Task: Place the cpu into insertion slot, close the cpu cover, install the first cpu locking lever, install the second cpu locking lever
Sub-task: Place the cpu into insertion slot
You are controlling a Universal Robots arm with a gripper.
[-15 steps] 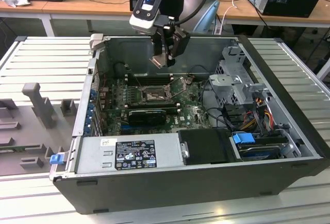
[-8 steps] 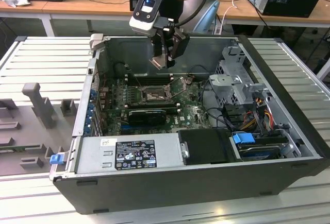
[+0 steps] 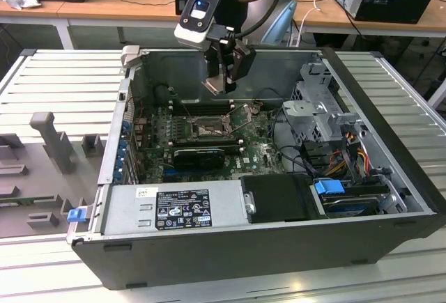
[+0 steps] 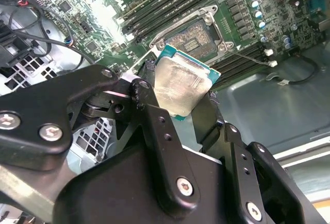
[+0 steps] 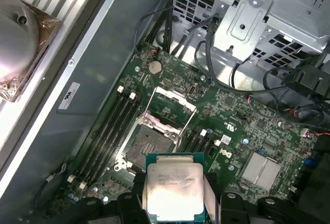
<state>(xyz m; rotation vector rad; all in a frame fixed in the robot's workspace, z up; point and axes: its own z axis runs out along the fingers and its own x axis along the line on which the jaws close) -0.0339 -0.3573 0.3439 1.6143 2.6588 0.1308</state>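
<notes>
Gripper [image 3: 221,86] clamped on cpu [image 5: 175,188] above open case [image 3: 279,242], ribbed table [image 3: 63,83], perhaps a lab.

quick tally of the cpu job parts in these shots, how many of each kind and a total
gripper: 1, shut on the cpu
cpu: 1, held above the board
insertion slot: 1, empty
cpu cover: 1, raised open
total: 4
</notes>
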